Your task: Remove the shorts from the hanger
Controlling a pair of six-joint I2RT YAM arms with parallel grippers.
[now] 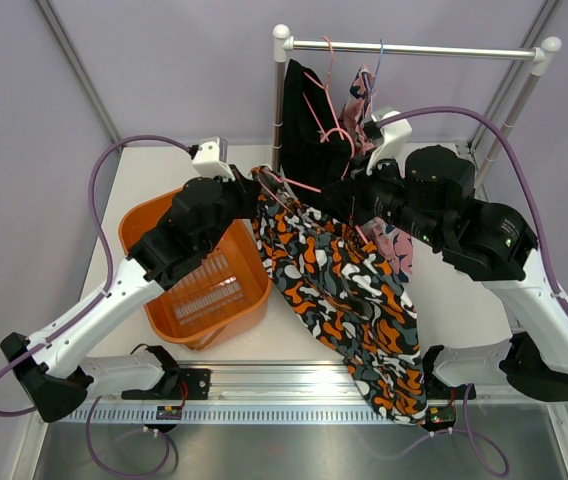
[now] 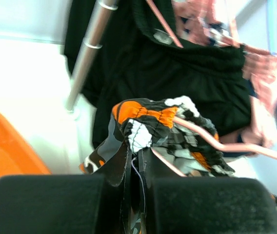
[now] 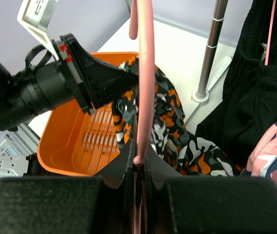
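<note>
The orange, black and white camouflage shorts (image 1: 349, 290) drape from between the arms down to the table's front edge. My left gripper (image 1: 254, 200) is shut on their bunched waistband (image 2: 153, 122). A pink hanger (image 2: 216, 144) still runs through the waistband. My right gripper (image 1: 339, 195) is shut on that pink hanger (image 3: 146, 73), its jaws (image 3: 139, 163) pinching its neck below the hook. The black shorts (image 1: 309, 130) and the pink blotched shorts (image 1: 362, 100) hang from the rack behind; both also show in the left wrist view, black (image 2: 192, 73) and pink (image 2: 260, 73).
An orange basket (image 1: 194, 290) lies tilted under my left arm, also in the right wrist view (image 3: 70, 141). The white clothes rack (image 1: 414, 48) stands at the back, with its pole (image 3: 209, 53) close to the shorts. Purple walls enclose the table.
</note>
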